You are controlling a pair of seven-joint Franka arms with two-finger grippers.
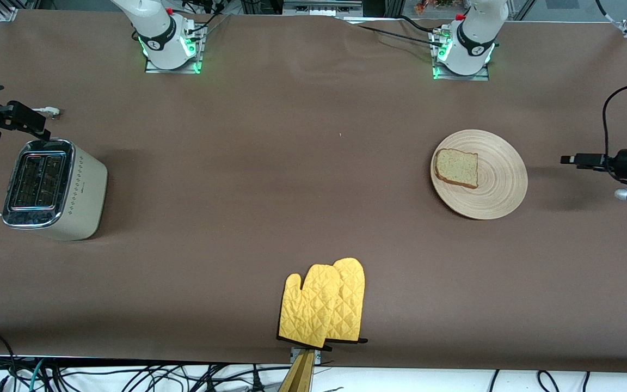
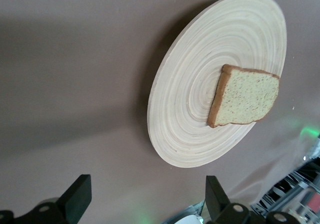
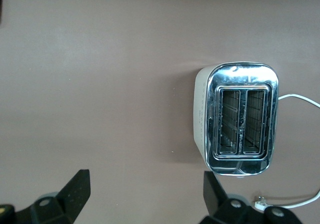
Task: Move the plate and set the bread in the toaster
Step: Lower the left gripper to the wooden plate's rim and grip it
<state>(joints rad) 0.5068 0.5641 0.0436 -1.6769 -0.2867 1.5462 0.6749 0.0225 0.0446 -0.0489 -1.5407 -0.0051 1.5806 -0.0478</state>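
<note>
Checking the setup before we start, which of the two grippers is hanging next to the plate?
The left gripper, open beside the plate; the right gripper hangs by the toaster.

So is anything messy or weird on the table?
Mostly tidy. The bread lies flat on the plate, off-centre toward its rim. The toaster stands upright with empty slots, but its plug lies loose on the table, unplugged. Two yellow oven mitts overlap at the table's edge nearest the front camera.

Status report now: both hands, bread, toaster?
Left hand open beside plate. Right hand open above toaster. Bread on plate, slots empty. Nothing blocking.
</note>
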